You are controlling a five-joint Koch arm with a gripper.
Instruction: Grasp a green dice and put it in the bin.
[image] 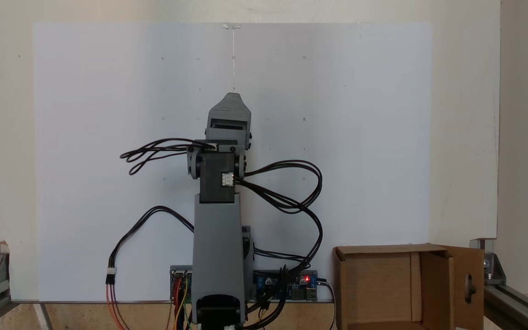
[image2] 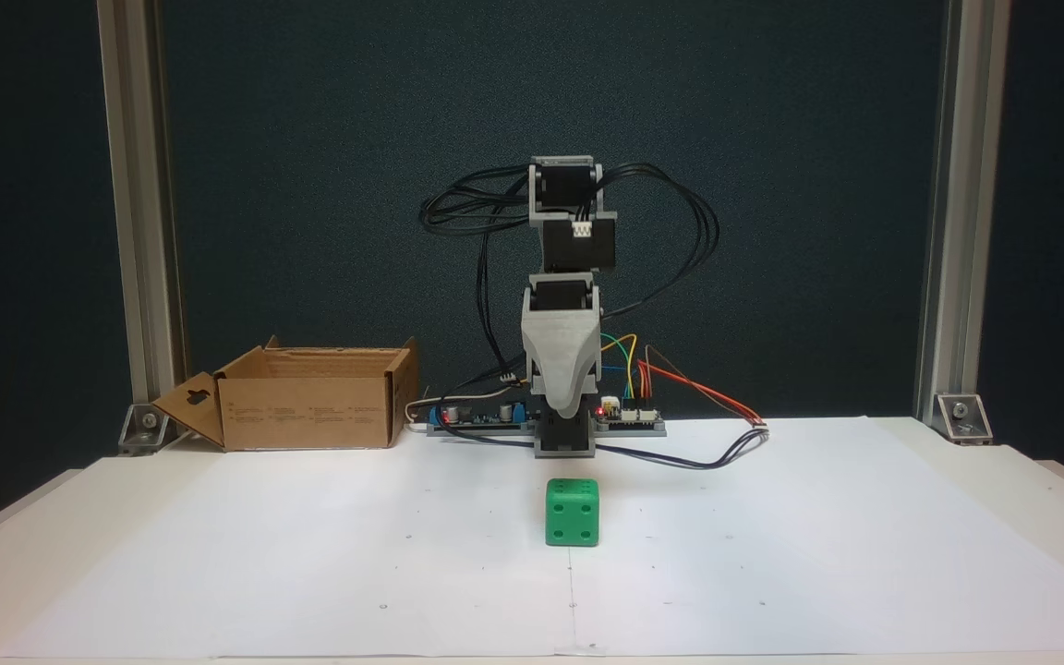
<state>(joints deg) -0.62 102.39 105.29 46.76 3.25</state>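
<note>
Hanging above the green dice (image2: 573,512), my gripper (image2: 565,399) points down; whether it's clenched, I cannot tell. The cardboard bin (image2: 308,399) sits well apart.

One fixed view looks straight down over the arm (image: 220,215); the other sits low at table height, facing it head-on. Both share the bin (image: 383,286) (image2: 310,397).
</note>
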